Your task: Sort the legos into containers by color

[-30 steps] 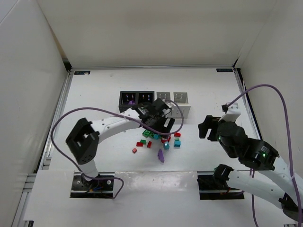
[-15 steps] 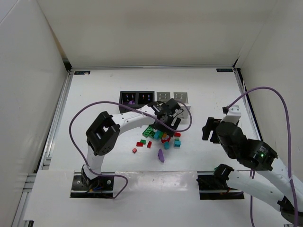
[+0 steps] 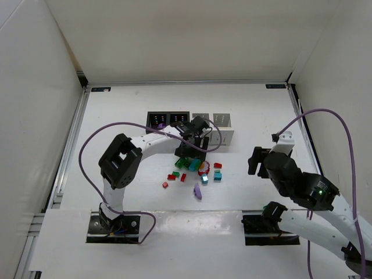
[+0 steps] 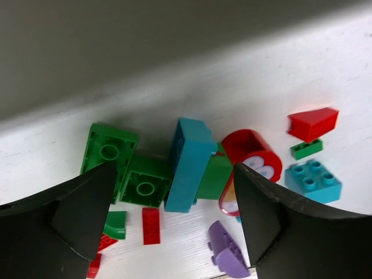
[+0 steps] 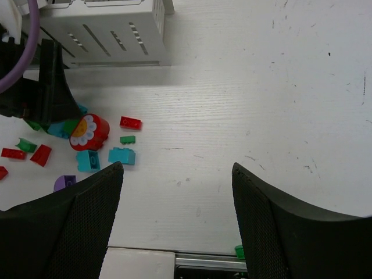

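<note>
The legos lie in a loose heap in front of the containers, a row of two black and two white bins. My left gripper hangs open just over the heap. In the left wrist view a teal brick and two green bricks lie below the left gripper, touching neither finger. A round red flower piece lies by the right finger. A purple piece lies nearer. My right gripper is open over bare table, right of the heap, and holds nothing.
A white bin stands at the upper left of the right wrist view. Loose red, green and teal bricks lie on the heap's right side. White walls enclose the table. A purple cable loops off the left arm.
My left gripper has come down and now sits over the heap's near-bin side with its jaws slightly narrower. The right arm has barely moved.
</note>
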Available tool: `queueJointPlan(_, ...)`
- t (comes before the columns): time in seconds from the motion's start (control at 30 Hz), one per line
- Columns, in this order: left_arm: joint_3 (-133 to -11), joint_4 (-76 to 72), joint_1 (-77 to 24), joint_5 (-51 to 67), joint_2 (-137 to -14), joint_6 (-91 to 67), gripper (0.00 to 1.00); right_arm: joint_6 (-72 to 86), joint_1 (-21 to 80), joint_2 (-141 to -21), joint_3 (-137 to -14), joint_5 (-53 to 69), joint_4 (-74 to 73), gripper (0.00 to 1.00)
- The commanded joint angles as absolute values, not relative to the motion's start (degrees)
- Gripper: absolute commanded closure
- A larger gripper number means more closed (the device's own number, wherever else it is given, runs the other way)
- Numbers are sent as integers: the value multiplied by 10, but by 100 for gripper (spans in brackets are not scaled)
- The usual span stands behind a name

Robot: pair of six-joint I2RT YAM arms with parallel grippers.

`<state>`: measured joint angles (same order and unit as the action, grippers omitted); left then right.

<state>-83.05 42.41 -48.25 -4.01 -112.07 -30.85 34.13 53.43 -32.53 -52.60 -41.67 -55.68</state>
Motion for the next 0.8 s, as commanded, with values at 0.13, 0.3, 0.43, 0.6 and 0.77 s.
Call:
queueJointPlan(0.13,-842,408,-481,-64,-1098,-366,17,352,540,-310,-514,-432,-554,22)
queueJointPlan(0.3,-850,424,-497,-119,-1109,-381,25,356,534,-302,-511,-436,-559,22)
queueJointPlan(0.43,-875,442,-520,-156,-1119,-365,26,361,533,-296,-507,-437,-558,22)
queueJointPlan(0.6,-885,449,-542,-171,-1135,-346,26,362,532,-281,-501,-436,-557,24)
queueJointPlan(0.77,-894,454,-538,-163,-1157,-355,37,365,532,-272,-506,-437,-567,24)
